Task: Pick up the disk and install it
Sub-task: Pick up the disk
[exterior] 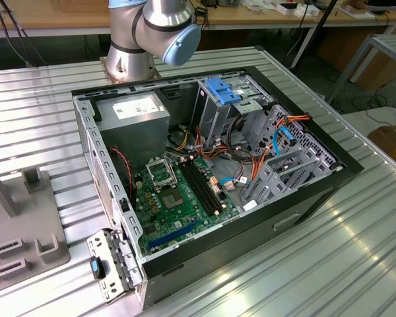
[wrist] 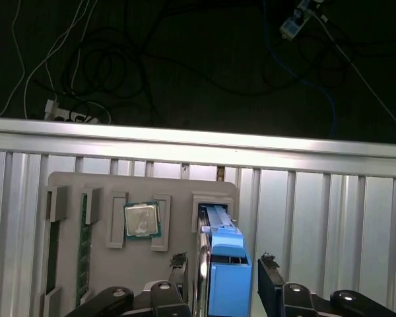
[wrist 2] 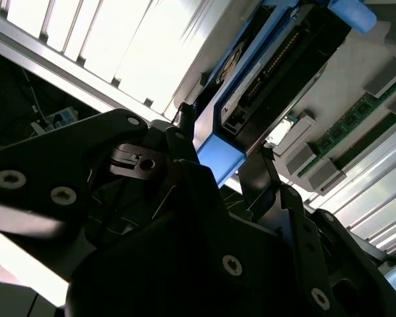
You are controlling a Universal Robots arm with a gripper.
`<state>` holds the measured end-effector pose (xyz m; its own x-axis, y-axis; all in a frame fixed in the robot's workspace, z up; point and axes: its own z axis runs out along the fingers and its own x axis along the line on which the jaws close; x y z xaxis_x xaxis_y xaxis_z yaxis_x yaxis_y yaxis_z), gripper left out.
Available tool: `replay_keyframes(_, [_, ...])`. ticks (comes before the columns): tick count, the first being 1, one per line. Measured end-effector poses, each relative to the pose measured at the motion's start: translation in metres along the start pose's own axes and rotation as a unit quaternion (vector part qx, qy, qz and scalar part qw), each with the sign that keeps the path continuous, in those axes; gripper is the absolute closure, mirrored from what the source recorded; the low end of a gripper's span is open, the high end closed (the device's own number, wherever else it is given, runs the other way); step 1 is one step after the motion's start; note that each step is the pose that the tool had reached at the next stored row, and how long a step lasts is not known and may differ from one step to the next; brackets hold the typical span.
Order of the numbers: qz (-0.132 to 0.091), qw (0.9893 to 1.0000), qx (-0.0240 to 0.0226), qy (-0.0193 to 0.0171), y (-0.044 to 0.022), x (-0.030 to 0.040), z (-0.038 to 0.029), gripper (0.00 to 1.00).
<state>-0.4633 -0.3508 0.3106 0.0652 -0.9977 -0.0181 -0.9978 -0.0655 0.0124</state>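
First wrist view shows the pincer [wrist: 222, 259] apart, straddling the upright disk [wrist: 228, 284].

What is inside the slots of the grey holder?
The grey holder keeps a processor chip, a green memory stick and the disk, standing on edge between the fingers of the open gripper. The disk's lower end is covered by its slot.

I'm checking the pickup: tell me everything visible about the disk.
The disk, a flat grey metal hard drive edged by a bright blue plastic carrier frame, stands on edge in a slot of the pale grey holder tray on the ribbed metal table. The black tool straddles it, fingers open on either side, apparently not touching it.
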Motion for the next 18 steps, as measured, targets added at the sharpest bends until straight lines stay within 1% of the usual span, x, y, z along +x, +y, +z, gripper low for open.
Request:
replay_keyframes(3, [0.000,1.0000,0.0003,-0.0008,0.0000,0.0000,0.0012,0.46])
replay_keyframes(8, [0.000,1.0000,0.0001,-0.0008,0.0000,0.0001,0.0018,0.46])
replay_keyframes(10, [0.000,1.0000,0.0000,-0.0008,0.0000,0.0001,0.0019,0.60])
replay_keyframes(12, [0.000,1.0000,0.0000,-0.0008,0.0000,0.0001,0.0019,0.60])
replay_keyframes(13, [0.000,1.0000,0.0001,-0.0008,0.0000,0.0001,0.0020,0.63])
replay_keyframes(18, [0.000,1.0000,0.0001,-0.0008,0.0000,0.0001,0.0023,0.63])
